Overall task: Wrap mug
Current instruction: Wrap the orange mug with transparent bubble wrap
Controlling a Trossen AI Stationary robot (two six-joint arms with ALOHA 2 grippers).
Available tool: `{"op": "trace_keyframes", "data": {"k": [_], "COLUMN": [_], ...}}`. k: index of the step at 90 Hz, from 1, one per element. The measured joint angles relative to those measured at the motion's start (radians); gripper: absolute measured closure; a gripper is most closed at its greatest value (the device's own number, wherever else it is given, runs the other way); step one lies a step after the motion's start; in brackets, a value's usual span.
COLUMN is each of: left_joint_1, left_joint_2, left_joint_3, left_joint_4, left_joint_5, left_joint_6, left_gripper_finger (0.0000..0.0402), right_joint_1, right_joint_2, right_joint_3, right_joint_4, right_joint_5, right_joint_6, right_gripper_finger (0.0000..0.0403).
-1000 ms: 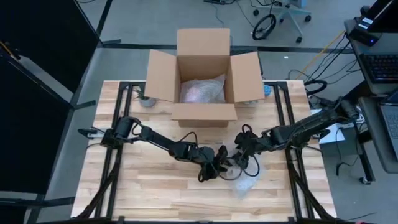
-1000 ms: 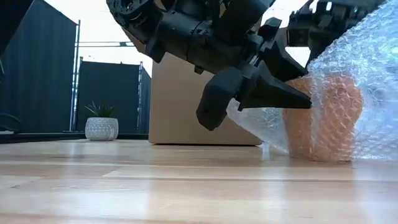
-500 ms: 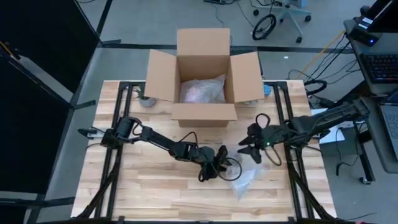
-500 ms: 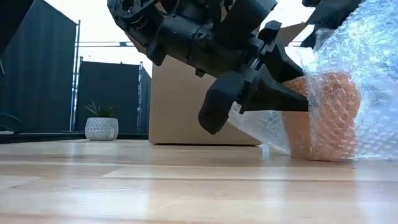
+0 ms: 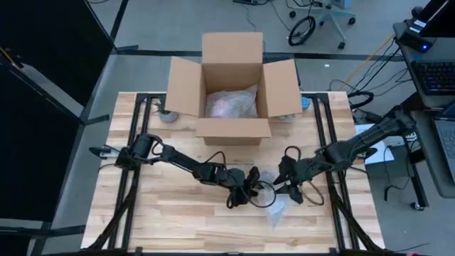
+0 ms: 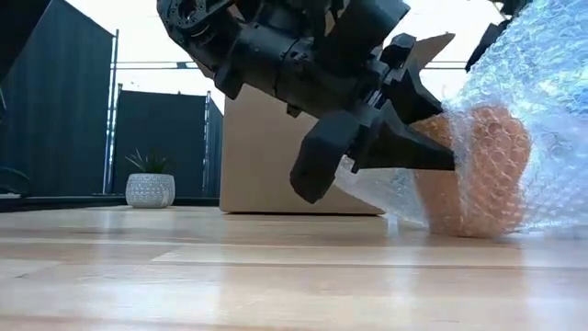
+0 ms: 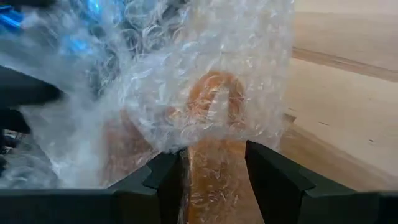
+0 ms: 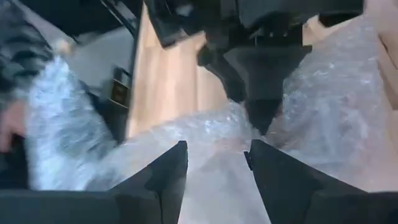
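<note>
From above, the orange mug [image 5: 264, 193] is only a faint shape under the bubble wrap [image 5: 279, 208] near the middle of the wooden counter [image 5: 163, 220], with the left claw [image 5: 245, 193] and right claw [image 5: 283, 182] meeting over it from either side. The low view shows what that one hides: the mug [image 6: 478, 175] stands on the counter inside the wrap, and the left claw's 2 fingers [image 6: 404, 152] reach its side. The left wrist view shows those fingers spread apart with the wrapped mug handle [image 7: 214, 102] between them, not clenched on it. The right wrist view shows the right claw released too, its fingers apart over the wrap [image 8: 205, 134]. Behind stands an open cardboard box [image 5: 234, 85] holding another bubble-wrapped bundle [image 5: 231, 103]
</note>
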Motion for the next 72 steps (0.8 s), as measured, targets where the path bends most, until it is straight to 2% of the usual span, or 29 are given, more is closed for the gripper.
{"op": "trace_keyframes", "data": {"k": [14,38,57,72], "left_joint_1": [0.0,0.002,-0.016,-0.028], "left_joint_2": [0.0,0.0,-0.012,-0.017], "left_joint_3": [0.001,0.001,-0.001,-0.002], "left_joint_4": [0.0,0.006,0.02,0.022], "left_joint_5": [-0.001,-0.037,-0.175,-0.23], "left_joint_6": [-0.001,0.003,0.011,0.024], "left_gripper_finger": [0.0252,0.0252,0.0252,0.0252], "right_joint_1": [-0.011,-0.05,-0.054,-0.048], "right_joint_2": [0.134,0.205,0.209,0.209], "right_joint_3": [0.003,0.008,0.004,-0.001], "right_joint_4": [0.022,0.031,0.029,0.065], "right_joint_5": [0.049,0.027,0.054,0.041], "right_joint_6": [-0.165,-0.179,-0.101,-0.087], "right_gripper_finger": [0.0299,0.039,0.0393,0.0393]}}
